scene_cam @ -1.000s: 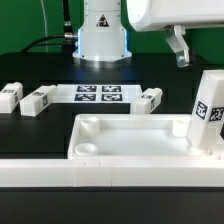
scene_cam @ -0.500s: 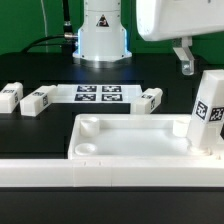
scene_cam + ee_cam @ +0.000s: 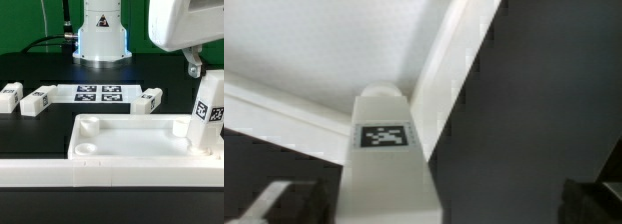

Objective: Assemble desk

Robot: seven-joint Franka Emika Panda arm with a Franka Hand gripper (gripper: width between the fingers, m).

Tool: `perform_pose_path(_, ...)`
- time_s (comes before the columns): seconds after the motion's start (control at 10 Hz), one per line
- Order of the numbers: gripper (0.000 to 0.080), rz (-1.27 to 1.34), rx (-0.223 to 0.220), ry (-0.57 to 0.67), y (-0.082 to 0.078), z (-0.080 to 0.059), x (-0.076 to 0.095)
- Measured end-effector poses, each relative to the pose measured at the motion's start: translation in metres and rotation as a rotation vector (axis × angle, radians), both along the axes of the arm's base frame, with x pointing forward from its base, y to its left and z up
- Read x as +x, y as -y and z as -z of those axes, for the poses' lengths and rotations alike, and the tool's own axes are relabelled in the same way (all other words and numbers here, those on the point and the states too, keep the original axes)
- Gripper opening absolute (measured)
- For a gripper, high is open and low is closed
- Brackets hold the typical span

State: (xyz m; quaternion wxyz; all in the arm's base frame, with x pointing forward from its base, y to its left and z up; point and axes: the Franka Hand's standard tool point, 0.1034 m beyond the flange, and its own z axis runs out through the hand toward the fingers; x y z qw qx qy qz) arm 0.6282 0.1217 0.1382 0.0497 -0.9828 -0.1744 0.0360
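Fitting the first leg: two-finger gripper (image 3: 196, 68) above the upright white tag-marked block leg (image 3: 208, 115)

The leg stands at the right end of the large white rimmed plastic panel (image 3: 130, 140), which lies near. The fingers (image 3: 278, 200) are spread wide either side of the leg, holding and touching nothing. Probable next move: a straight descent, then a squeeze on the leg

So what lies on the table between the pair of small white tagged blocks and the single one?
The thin flat white marker board, between the pair's inner block and the single block; the exterior view shows it.
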Motion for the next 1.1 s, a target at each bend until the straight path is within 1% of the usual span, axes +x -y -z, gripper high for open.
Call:
perform_pose_path(0.1, 0.0649, 0.011, -0.002, 0.002, 0.0, 0.005, 0.001)
perform_pose_path(0.2, 0.0649, 0.011, -0.012, 0.008, -0.001, 0.006, 0.003)
perform_pose_path(0.3, 0.0649, 0.012, -0.011, 0.011, 0.0, 0.006, 0.005)
perform_pose_path(0.5, 0.0649, -0.038, -0.006, 0.025, 0.006, 0.01, 0.009)
perform_pose_path(0.6, 0.0629, -0.07, -0.003, 0.027, 0.01, 0.011, 0.009)
perform_pose_path(0.7, 0.0502, -0.088, -0.001, 0.027, 0.013, 0.012, 0.009)
perform_pose_path(0.8, 0.0502, -0.086, -0.001, 0.026, 0.012, 0.012, 0.009)
perform_pose_path(0.9, 0.0324, -0.086, -0.002, 0.029, 0.013, 0.012, 0.01)
perform_pose_path(1.0, 0.0299, -0.085, -0.002, 0.029, 0.014, 0.012, 0.01)
perform_pose_path(1.1, 0.0299, -0.075, -0.003, 0.028, 0.014, 0.012, 0.01)
